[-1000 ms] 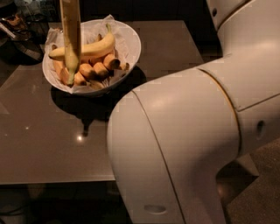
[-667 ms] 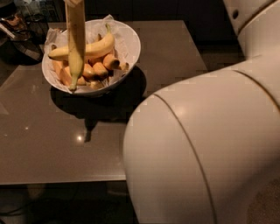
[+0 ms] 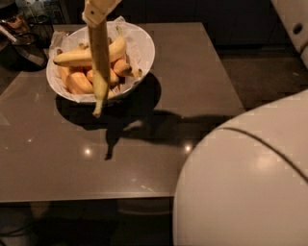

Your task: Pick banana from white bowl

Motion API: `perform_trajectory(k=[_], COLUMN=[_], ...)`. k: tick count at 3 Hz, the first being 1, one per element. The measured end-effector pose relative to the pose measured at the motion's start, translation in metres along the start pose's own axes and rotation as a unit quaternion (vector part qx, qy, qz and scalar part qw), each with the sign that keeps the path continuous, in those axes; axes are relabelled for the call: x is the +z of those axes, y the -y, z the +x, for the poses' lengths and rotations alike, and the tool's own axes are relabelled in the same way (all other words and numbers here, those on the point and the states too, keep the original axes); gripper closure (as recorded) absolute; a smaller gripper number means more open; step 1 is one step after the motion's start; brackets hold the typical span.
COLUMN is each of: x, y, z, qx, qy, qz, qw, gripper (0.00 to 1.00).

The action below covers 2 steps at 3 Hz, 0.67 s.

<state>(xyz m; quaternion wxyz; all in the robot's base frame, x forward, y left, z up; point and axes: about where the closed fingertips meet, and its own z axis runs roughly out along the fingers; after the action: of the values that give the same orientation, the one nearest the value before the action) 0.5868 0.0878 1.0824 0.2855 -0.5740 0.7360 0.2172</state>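
Note:
My gripper (image 3: 99, 10) is at the top edge of the camera view, above the white bowl (image 3: 147, 49), and is shut on the top end of the banana (image 3: 100, 67). The banana is long, slim and pale greenish-yellow. It hangs straight down in the air, and its lower tip shows in front of the bowl's near rim. The paper-lined bowl stands at the back left of the table and holds a thicker yellow banana (image 3: 79, 57) and several small orange-yellow bananas (image 3: 79, 82).
The brown table (image 3: 192, 91) has its front edge low in the view and its right edge near dark floor. My white arm housing (image 3: 245, 187) fills the lower right. Dark clutter (image 3: 19, 33) sits beyond the table's left corner.
The banana has come down and now hangs lower, its tip in front of the bowl's near rim. The white arm housing has shifted towards the lower right.

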Motion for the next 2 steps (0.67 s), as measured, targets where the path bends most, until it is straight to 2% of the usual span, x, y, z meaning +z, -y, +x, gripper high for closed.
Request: perform_trajectory(k=[1, 2], x=[0.001, 0.001], y=[0.000, -0.012], z=[-0.001, 0.002], qx=[0.000, 0.006], qy=[0.001, 0.001], qz=[-0.001, -0.012], qw=[1.0000, 0.9999], gripper=[1.00, 1.00])
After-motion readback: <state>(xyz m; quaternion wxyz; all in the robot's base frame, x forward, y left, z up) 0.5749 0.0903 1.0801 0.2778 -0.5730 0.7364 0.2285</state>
